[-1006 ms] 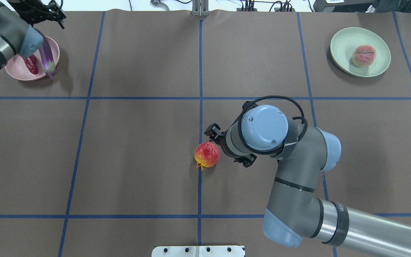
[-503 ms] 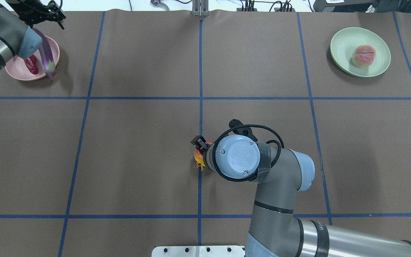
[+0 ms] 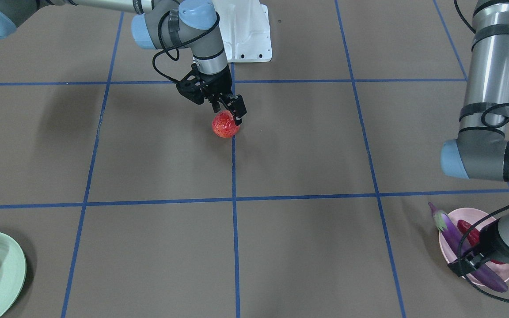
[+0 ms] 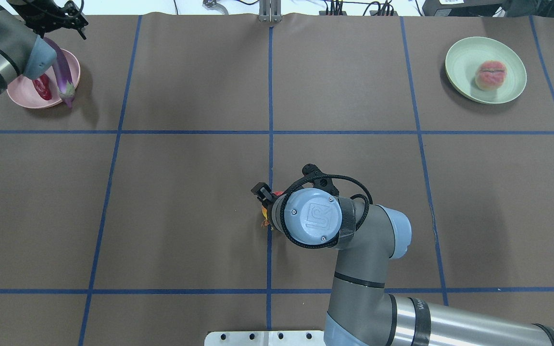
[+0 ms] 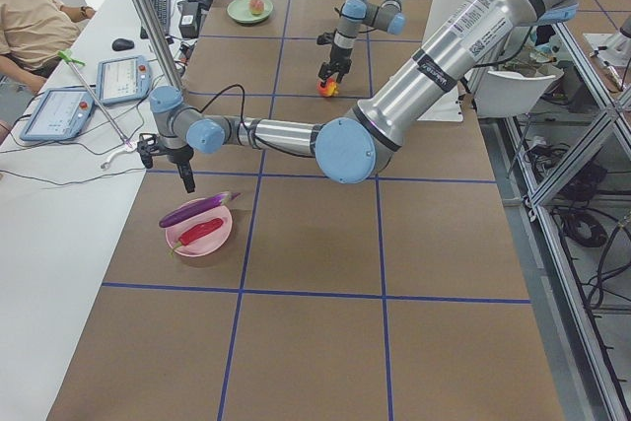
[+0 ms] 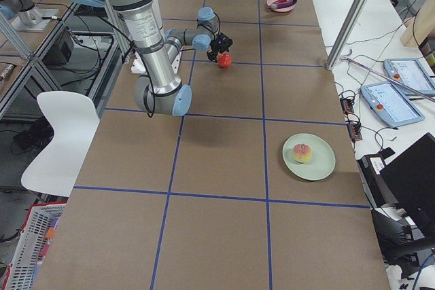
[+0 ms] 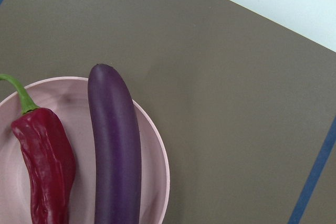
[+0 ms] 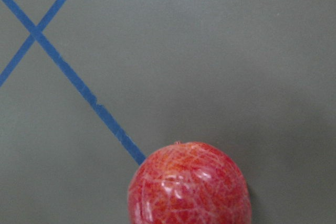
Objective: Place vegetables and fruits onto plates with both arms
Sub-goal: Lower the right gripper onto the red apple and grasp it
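The bumpy red-orange fruit (image 3: 225, 126) sits on the table on a blue tape line. My right gripper (image 3: 228, 114) is open, pointing down, with a finger on either side of the fruit's top. The fruit fills the lower middle of the right wrist view (image 8: 189, 187). In the overhead view only a sliver of the fruit (image 4: 264, 210) shows beside the wrist. The purple eggplant (image 3: 453, 238) and red chili (image 3: 469, 232) lie on the pink plate (image 3: 471, 210). My left gripper (image 3: 462, 264) hovers above that plate, open and empty. The peach (image 4: 490, 74) lies on the mint plate (image 4: 464, 62).
The eggplant (image 7: 115, 150) overhangs the pink plate's rim at both ends. The white pedestal base (image 3: 245, 31) stands just behind the right arm. Blue tape lines grid the brown table. An operator and tablets (image 5: 59, 110) are at a side bench.
My right arm has moved left and come over the red-orange fruit, so its wrist now covers most of it from overhead. The left arm has barely moved.
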`<control>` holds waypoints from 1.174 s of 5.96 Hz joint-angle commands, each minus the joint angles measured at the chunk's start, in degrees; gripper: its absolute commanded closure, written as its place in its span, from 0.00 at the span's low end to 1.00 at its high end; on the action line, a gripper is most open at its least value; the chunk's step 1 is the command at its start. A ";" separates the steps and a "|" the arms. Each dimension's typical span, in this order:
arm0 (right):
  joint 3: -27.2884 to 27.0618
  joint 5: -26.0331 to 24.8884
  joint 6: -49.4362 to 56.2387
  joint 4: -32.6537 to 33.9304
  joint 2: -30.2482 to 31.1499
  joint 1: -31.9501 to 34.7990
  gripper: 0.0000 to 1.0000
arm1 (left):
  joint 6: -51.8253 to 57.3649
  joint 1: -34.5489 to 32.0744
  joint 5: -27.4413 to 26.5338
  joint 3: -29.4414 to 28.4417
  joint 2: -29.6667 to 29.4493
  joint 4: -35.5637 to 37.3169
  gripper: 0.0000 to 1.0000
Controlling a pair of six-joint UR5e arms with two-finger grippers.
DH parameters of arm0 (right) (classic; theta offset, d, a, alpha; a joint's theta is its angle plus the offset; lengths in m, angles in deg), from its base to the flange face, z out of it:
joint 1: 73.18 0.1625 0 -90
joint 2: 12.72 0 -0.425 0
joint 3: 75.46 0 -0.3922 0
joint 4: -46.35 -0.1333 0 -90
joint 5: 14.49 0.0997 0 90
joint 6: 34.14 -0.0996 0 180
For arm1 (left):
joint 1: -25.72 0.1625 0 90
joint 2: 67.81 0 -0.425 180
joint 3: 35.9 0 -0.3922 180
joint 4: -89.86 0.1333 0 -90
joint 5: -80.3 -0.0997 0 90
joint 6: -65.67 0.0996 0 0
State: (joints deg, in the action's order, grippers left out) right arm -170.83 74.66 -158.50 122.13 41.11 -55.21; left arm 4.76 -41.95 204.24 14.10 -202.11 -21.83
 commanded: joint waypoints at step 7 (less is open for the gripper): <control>13.74 6.03 35.13 4.81 -1.10 28.46 1.00 | -3.94 0.26 0.33 7.74 1.32 3.58 0.00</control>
State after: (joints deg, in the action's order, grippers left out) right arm -163.04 79.16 -133.21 127.18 40.27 -33.27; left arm 1.86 -41.76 204.51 21.07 -200.73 -18.26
